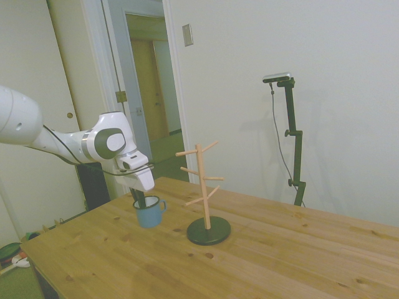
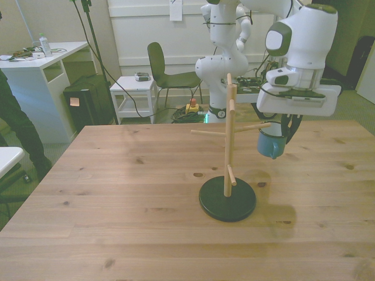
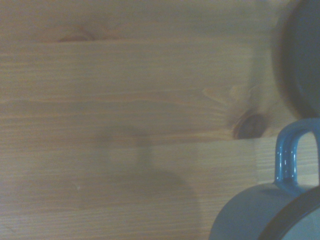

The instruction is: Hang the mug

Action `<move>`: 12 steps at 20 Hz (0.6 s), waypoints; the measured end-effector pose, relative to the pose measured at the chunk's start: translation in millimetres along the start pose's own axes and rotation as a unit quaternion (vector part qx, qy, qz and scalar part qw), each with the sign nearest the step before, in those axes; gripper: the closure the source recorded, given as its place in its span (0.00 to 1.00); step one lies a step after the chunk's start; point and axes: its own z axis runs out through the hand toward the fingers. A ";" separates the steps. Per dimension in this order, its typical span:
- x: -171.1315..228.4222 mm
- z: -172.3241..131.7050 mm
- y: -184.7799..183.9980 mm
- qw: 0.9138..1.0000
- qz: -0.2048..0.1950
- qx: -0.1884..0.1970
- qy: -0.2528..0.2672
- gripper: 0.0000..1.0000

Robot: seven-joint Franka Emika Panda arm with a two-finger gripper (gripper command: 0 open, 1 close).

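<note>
The small blue mug (image 1: 149,213) hangs a little above the wooden table, its handle pointing toward the peg stand. My gripper (image 1: 142,204) is shut on the mug's rim from above, one dark finger reaching inside it. In the front view the mug (image 2: 270,144) sits under my gripper (image 2: 285,134), just off the front view's right of the wooden peg stand (image 2: 228,134) and close to the tip of one peg. The stand (image 1: 204,184) rises from a round dark base (image 1: 209,232). The wrist view shows the mug (image 3: 255,212), its loop handle (image 3: 291,150) and the base edge (image 3: 304,55).
The wooden table (image 2: 117,193) stretches wide toward the front view's left. Beyond the table stand a white desk (image 2: 35,64), a chair (image 2: 167,73) and a small white cart (image 2: 133,93). A person's leg (image 2: 14,126) shows at the front view's left edge.
</note>
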 end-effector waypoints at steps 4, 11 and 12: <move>16.2 -23.4 9.5 1.000 -0.016 0.011 0.010 1.00; 26.9 -54.8 -6.1 0.999 -0.027 0.020 0.016 1.00; 27.9 -59.1 -8.7 0.999 -0.027 0.020 0.016 1.00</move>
